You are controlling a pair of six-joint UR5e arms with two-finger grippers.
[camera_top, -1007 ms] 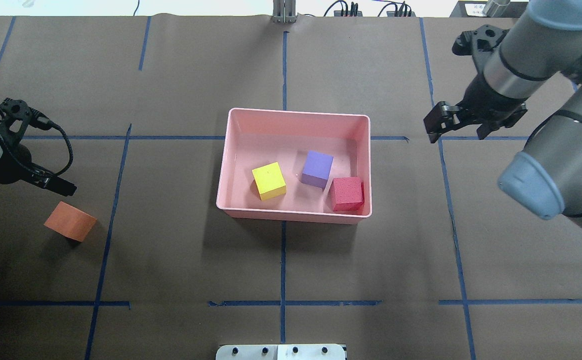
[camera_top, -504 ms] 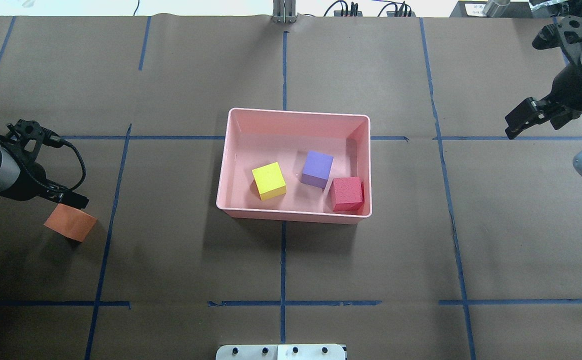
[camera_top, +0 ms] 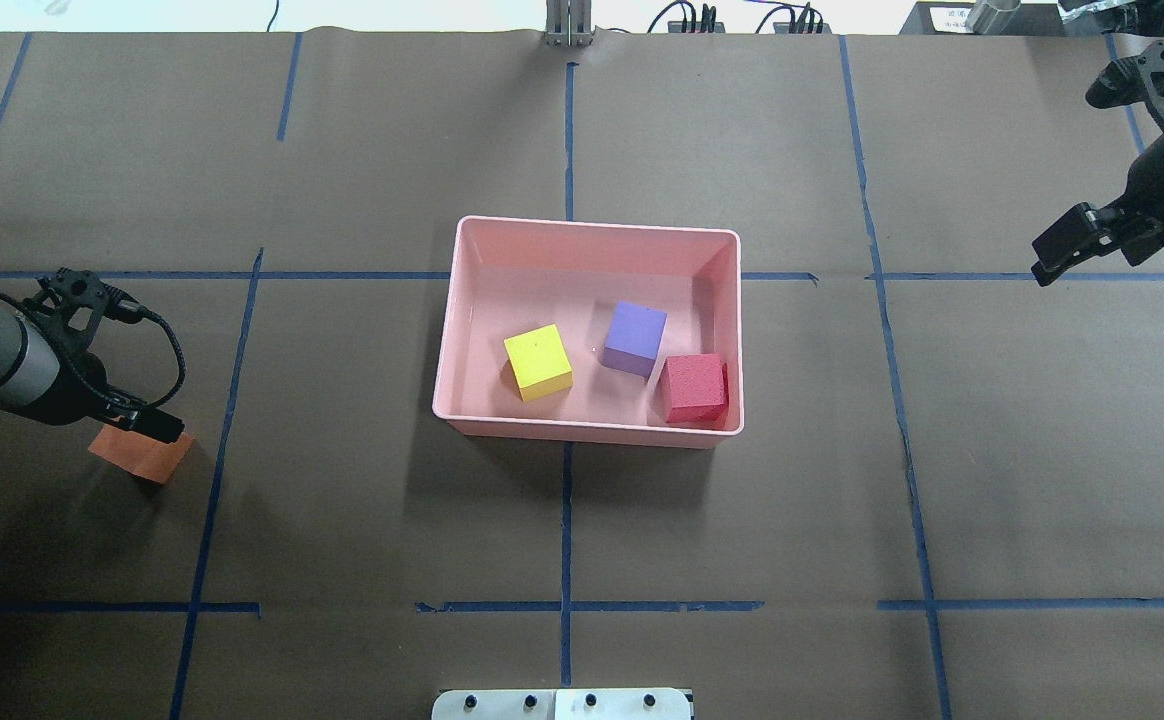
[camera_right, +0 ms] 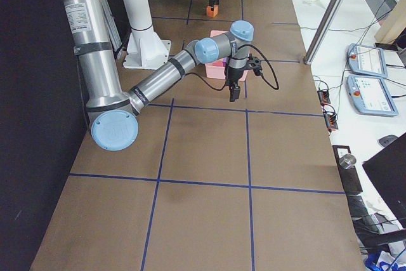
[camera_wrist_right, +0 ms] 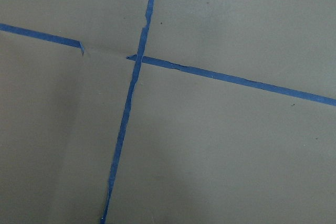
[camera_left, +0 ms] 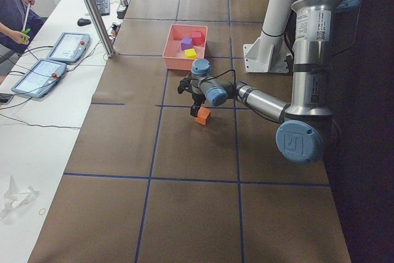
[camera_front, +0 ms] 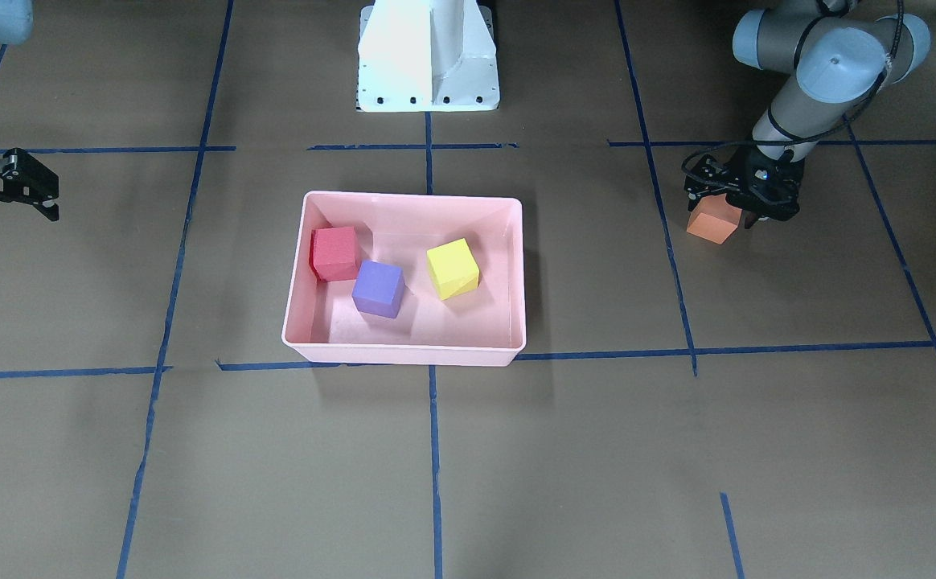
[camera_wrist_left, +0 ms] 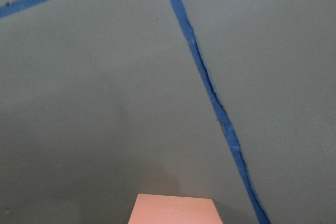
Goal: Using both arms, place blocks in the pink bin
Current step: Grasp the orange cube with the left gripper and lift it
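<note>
Table covered in brown paper (camera_top: 342, 150), gridded with blue tape (camera_top: 566, 520). White pedestal base (camera_front: 428, 56) seen at table edge. Teach pendants (camera_left: 68, 46) laid on white side bench (camera_left: 37, 152).

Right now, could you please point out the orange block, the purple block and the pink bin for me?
orange block (camera_front: 710, 227), front-facing view, on its near face.
purple block (camera_top: 635, 331), overhead view, on its top face.
pink bin (camera_top: 582, 433), overhead view, on its near outer wall.
</note>
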